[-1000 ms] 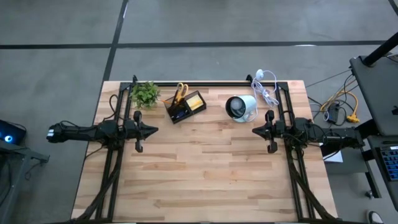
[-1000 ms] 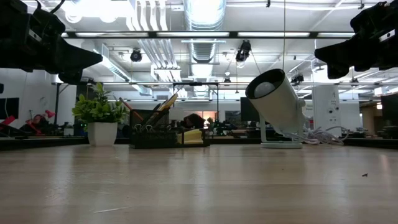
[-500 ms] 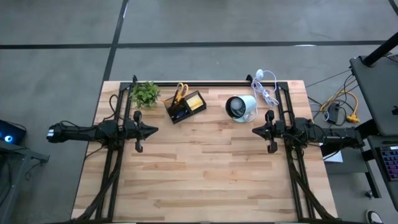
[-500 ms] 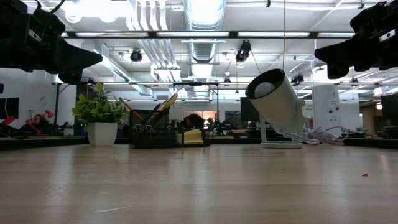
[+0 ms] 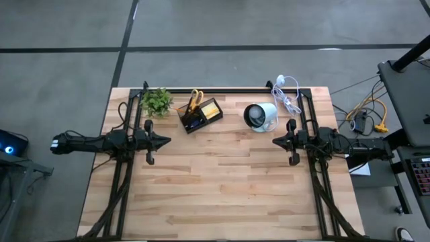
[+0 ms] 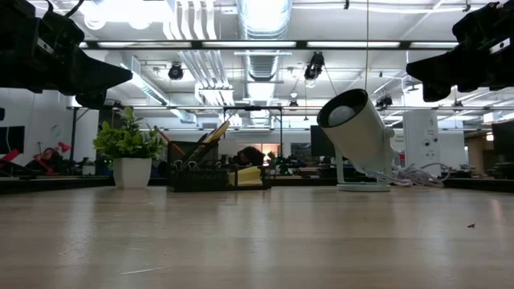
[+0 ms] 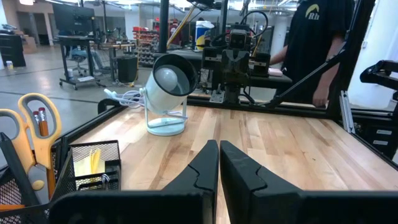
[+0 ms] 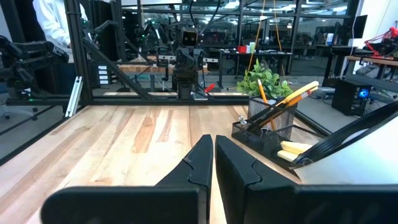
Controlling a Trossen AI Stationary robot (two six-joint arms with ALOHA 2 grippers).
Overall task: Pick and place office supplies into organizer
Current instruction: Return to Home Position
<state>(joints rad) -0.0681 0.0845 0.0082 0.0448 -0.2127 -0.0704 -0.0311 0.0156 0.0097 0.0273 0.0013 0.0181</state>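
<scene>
The black mesh organizer (image 5: 200, 115) stands near the table's far edge, holding scissors with yellow-orange handles (image 5: 195, 99), a yellow sticky-note block (image 5: 211, 109), pencils and dark pens. The wrist views show it too: organizer (image 8: 268, 134), scissors (image 7: 34, 134). My left gripper (image 5: 168, 140) hovers shut above the table's left side, level and pointing right. My right gripper (image 5: 274, 141) hovers shut at the right side, pointing left. Neither is near the organizer.
A small green plant (image 5: 156, 101) sits left of the organizer. A white round cup-shaped lamp (image 5: 259, 116) stands to its right, with a white coiled cable (image 5: 287, 94) behind it. A person (image 7: 320, 46) stands beyond the table's right side. Bare wood (image 5: 222, 181) spans the middle and near side.
</scene>
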